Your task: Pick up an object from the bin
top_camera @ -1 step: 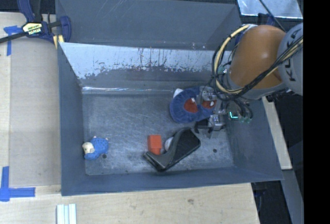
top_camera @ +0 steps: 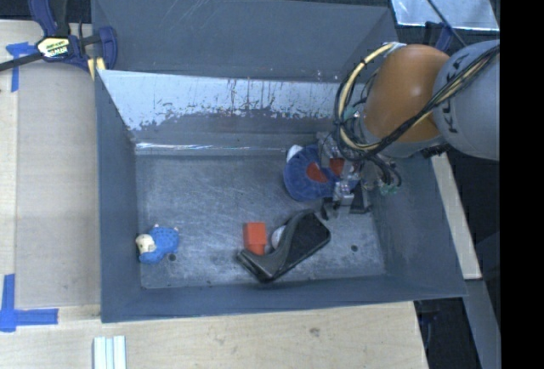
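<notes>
One black wedge (top_camera: 287, 250) by the front wall, one orange block (top_camera: 254, 234) just beside it, one blue-white toy (top_camera: 157, 244) front left, gripper (top_camera: 344, 191) low at one blue cap (top_camera: 297, 180) mid-right, open or closed I can't tell.

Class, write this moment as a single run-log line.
gripper: right side of bin | nearest: blue round thing, black object | elsewhere: orange block, blue-white toy
</notes>
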Motion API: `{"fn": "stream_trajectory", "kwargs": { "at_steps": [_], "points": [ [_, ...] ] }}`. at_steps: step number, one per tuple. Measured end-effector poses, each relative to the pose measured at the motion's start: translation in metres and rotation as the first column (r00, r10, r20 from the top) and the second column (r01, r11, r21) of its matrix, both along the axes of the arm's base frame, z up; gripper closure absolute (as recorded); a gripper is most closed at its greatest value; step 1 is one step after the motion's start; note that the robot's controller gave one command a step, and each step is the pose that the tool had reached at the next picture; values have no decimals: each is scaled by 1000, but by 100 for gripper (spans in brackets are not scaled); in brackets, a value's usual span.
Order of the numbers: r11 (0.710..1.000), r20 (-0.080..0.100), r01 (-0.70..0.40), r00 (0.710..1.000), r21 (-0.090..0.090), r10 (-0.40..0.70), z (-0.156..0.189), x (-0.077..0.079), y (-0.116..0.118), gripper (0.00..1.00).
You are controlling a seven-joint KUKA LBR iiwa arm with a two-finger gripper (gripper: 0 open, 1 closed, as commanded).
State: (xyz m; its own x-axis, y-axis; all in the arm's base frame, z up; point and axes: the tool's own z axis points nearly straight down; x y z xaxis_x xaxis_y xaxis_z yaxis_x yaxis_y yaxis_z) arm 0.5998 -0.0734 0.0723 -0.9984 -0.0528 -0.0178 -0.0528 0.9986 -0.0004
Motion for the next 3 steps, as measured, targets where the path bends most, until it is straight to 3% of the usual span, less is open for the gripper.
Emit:
{"fn": "stream_trajectory", "kwargs": {
  "at_steps": [1, 2, 3],
  "points": [
    [1000, -13, -2, 1000, -2, 2, 2, -3, -1, 100],
    [1000, -3, -18, 1000, -6, 18, 3, -9, 1, 100],
    [1000, -24, 1, 1000, -4, -1, 1, 7, 0, 100]
  ]
}}
